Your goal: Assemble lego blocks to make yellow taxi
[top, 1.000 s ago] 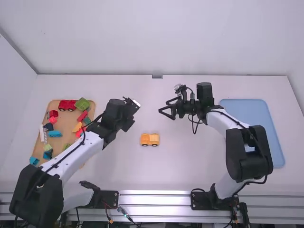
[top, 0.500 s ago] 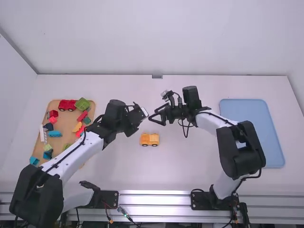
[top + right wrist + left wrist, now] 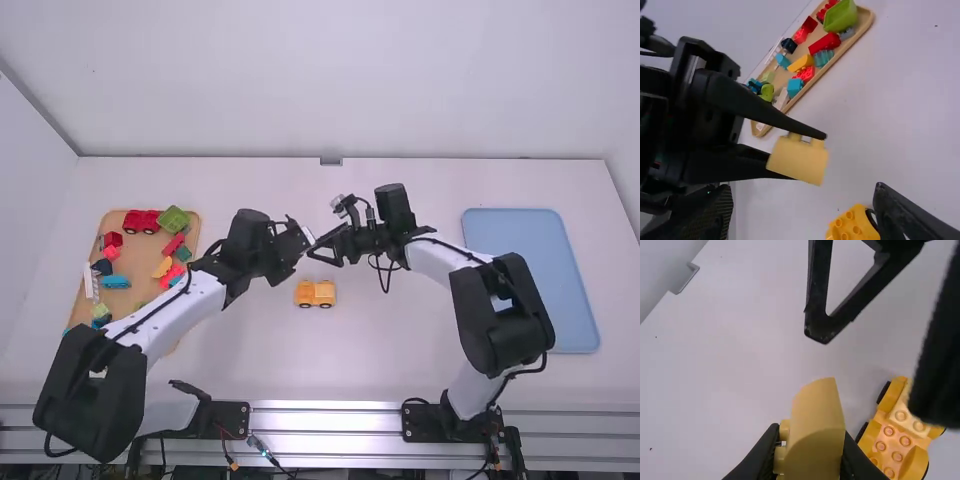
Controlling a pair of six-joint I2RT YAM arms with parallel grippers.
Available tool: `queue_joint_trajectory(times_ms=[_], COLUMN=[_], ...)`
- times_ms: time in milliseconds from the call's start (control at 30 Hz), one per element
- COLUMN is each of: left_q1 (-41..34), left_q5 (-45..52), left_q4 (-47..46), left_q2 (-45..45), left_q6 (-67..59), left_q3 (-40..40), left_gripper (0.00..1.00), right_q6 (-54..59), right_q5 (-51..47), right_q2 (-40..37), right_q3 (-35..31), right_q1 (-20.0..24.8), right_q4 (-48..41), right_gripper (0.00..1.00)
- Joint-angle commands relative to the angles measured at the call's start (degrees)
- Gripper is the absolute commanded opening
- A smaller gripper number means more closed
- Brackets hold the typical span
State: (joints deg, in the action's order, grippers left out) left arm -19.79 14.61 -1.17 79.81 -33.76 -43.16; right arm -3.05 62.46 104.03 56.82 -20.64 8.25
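Observation:
My left gripper is above the middle of the table, shut on a yellow curved block. Its fingers pinch that yellow block in the left wrist view, where the left gripper is at the bottom. Close by on the right, my right gripper stands open. In the right wrist view the yellow block's smooth side faces the space between the open fingers of the right gripper, without contact. The yellow-orange wheeled base rests on the table below them, with studs on top.
At the left, a wooden tray carries several coloured blocks, including a red wheeled piece. A blue tray lies at the right. The two gripper ends are very close together.
My right gripper has come left, close to the left one. The left gripper has shifted slightly right with the yellow block. The wheeled base has stayed put.

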Motion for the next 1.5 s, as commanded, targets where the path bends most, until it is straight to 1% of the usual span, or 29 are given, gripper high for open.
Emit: queue_joint_trajectory(times_ms=[0, 167, 300, 400, 467, 600, 700, 767, 833, 1033, 1133, 1300, 1400, 1467], left_q1=[-0.2, -2.0, -3.4, -4.3, -4.4, -4.4, -4.4, -4.4, -4.4, -4.3, -4.5, -4.3, -4.7, -4.7], left_q5=[1.0, 1.0, -0.2, -3.8, -4.0, -4.0, -3.5, -3.6, -3.5, -3.5, -3.5, -3.7, -3.7, -3.7], left_q4=[0.6, 1.6, 2.3, 2.5, 2.5, 2.8, 3.4, 3.6, 3.6, 3.6, 3.6, 6.0, 6.7, 6.6], left_q2=[0.9, 0.9, 0.9, 0.9, 0.9, 0.9, 0.9, 0.9, 0.9, 0.9, 1.0, 3.7, 4.9, 5.0], left_q6=[-0.5, -0.4, -0.8, -0.5, -0.5, -0.5, -0.6, -0.6, -0.6, -0.6, -0.6, -0.5, -0.5, -0.5], left_q3=[0.5, 0.5, 0.5, 0.5, 0.5, 0.5, 0.5, 0.5, 0.5, 0.5, 0.5, 0.5, 0.5, 0.5], left_gripper=[0.02, 0.02, 0.02, 0.02, 0.02, 0.02, 0.02, 0.02, 0.02, 0.02, 0.03, 0.04, 0.02, 0.02], right_q6=[-0.2, -3.0, -3.0, -3.0, -3.0, -3.2, -3.2, -3.2, -3.2, -3.2, -3.2, -3.2, -3.2, -3.2], right_q5=[0.5, -4.5, -4.1, -4.0, -4.0, -3.8, -3.8, -3.8, -3.8, -3.8, -4.0, -4.0, -4.1, -4.1], right_q2=[0.3, 0.3, 0.3, 0.3, 0.3, 0.3, 0.3, 0.3, 0.3, 0.3, 0.3, 0.3, 0.3, 0.3], right_q3=[1.3, 1.3, 1.4, 1.3, 1.3, 1.3, 1.3, 1.3, 1.3, 1.3, 1.3, 1.3, 1.4, 1.4], right_q1=[0.0, -0.2, -0.5, -0.4, -0.4, -0.5, -1.3, -1.3, -1.3, -1.3, -2.3, -3.1, -3.0, -3.0], right_q4=[0.1, 0.0, 0.1, 0.1, 0.1, 0.1, 0.1, 0.1, 0.1, -0.2, 0.0, 0.3, 0.3, 0.3], right_gripper=[0.72, 0.68, 0.67, 0.66, 0.65, 0.59, 0.53, 0.47, 0.45, 0.45, 0.45, 0.46, 0.46, 0.47])
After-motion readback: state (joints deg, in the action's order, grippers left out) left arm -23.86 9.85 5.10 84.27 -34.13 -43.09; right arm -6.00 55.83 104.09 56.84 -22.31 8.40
